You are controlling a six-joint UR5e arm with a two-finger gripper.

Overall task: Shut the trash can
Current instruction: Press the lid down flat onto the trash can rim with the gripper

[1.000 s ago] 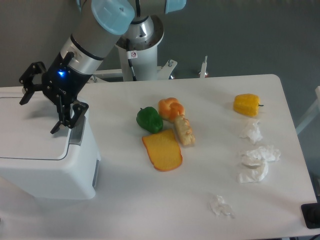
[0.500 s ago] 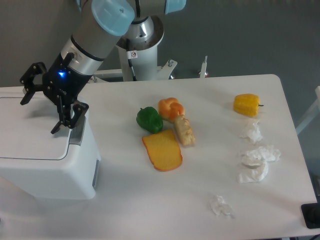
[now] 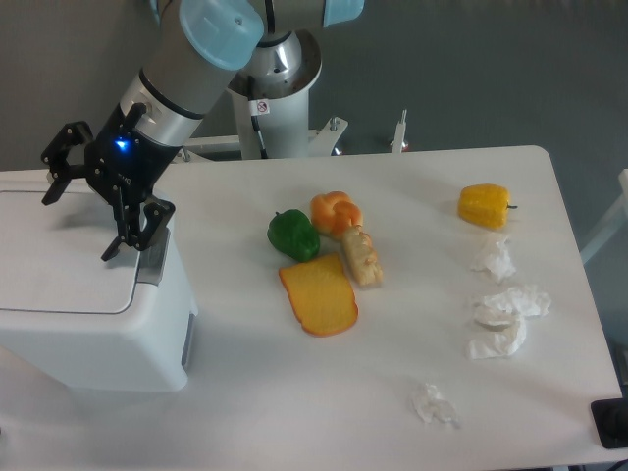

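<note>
Cut off at the left edge: a large white boxy plastic trash can with rounded corners, standing at the left end of the white table, its flat lid lying down level on top and a grey latch tab at the lid's right edge. Above that lid, the black two-finger gripper of the grey-and-blue robot arm — fingers spread wide apart, gripping nothing, one fingertip low near the lid just left of the tab; contact not possible to judge. Right of the can, clustered mid-table: a green pepper, an orange round bun, a pale bread piece and a flat orange cheese-like slab. Farther right, a yellow pepper and crumpled white paper scraps. Small red-and-white sticker on the arm's base — too small to read. Dark object clipped at the lower right corner, unidentifiable.
</note>
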